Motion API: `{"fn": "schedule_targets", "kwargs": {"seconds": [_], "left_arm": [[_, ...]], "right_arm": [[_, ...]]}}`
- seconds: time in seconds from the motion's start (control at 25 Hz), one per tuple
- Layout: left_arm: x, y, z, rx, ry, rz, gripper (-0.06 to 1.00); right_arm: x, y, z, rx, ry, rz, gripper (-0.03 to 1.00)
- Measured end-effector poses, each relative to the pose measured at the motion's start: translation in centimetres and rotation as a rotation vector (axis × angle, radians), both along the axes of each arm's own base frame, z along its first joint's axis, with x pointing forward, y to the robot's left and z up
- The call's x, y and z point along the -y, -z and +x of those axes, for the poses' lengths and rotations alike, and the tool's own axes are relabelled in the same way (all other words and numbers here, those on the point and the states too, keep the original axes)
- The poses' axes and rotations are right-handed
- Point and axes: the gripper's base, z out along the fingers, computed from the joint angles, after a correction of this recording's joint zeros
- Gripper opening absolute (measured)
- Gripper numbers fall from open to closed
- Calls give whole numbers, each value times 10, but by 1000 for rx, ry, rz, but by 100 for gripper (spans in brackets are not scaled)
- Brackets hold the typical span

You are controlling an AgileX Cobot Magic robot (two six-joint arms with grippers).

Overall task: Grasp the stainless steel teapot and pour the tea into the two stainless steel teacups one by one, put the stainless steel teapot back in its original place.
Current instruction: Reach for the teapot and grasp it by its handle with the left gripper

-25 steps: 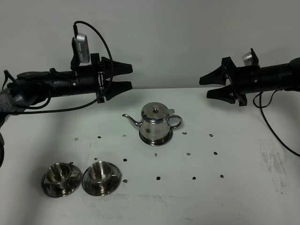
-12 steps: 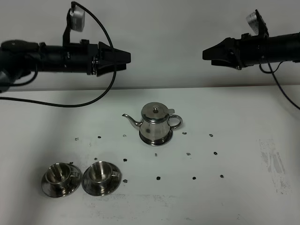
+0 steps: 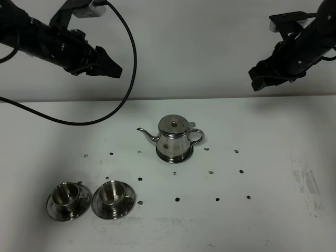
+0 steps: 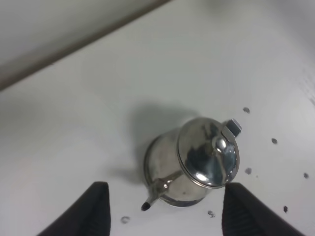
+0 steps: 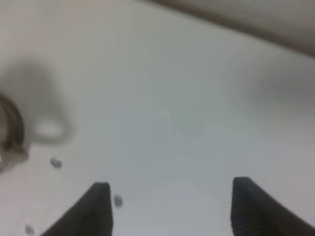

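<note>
Looking down on a white counter (image 3: pixel 273 152) with a shiny teapot (image 3: pixel 174 139) upright near its middle, lid on, spout toward the left arm's side and loop handle toward the right arm's side. Untouched by either arm.

Toward the front on the left arm's side, finding a small steel cup (image 3: pixel 65 194) on its saucer (image 3: pixel 54 211). Just beside it toward the middle, a second cup (image 3: pixel 111 192) on a second saucer (image 3: pixel 101 211). Both well apart from the teapot; cannot tell what is inside them.

Seeing the left end effector (image 3: pixel 113 70) high above the back of the counter, angled downward, released and gripping nothing. From the left wrist view, dark fingertips (image 4: pixel 98 209) spread wide, with the teapot well below and between them.

Seeing the right end effector (image 3: pixel 256 82) up high on the opposite side, also tipped downward, released and empty. From the right wrist view, fingertips (image 5: pixel 101 209) apart over bare counter, plus a loop of metal too blurred to name.

Also noting dark specks (image 3: pixel 241 171) scattered over the counter and a black cable (image 3: pixel 135 55) looping down from the left arm
</note>
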Motion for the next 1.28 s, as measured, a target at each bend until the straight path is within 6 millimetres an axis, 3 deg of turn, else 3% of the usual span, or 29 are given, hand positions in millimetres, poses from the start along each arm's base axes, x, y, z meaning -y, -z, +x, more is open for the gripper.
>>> {"fn": "schedule_targets", "kwargs": {"seconds": [0.2,0.44,0.72,0.88,1.08,1.28], "left_arm": [[-8,-25,-40,101,-71,24,52],[-26,-42,-114,304,-234,85,51],[-41,-57,-216,428,-323,105,51],[-48,-65,-279,397,-364,113,51],[-65,-69,-347,247,-500,199,51],[-77,-68,-410,172,-605,241,50]], "right_arm": [[-18,-25,-23,7,37,-69,51],[-20,-64,-71,62,42,-69,48],[-5,-66,-142,316,86,-32,48],[3,-67,-180,403,99,-17,48],[7,-59,-204,398,111,-1,48],[3,-45,-213,406,114,23,48]]}}
